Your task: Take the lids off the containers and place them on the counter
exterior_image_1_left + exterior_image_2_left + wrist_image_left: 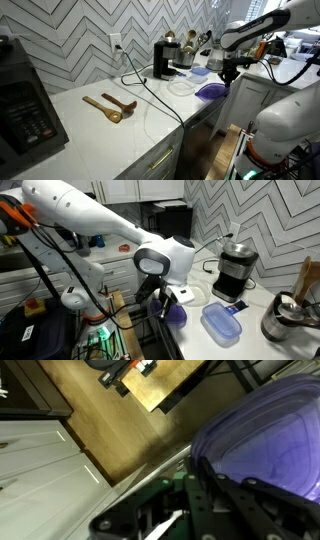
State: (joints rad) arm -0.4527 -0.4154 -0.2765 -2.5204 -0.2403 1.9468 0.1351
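The deep purple lid is tilted at the counter's front edge and is held by its rim. It also shows in the other exterior view and fills the right of the wrist view. My gripper is shut on the lid's edge. A clear open container sits on the white counter just behind the lid. The lighter blue lid lies on its container near the coffee machine, and it also shows in an exterior view.
A black coffee machine stands at the back, with a cable running across the counter. Two wooden spoons lie mid-counter. A black appliance stands at the near end. Wooden floor lies below the counter's edge.
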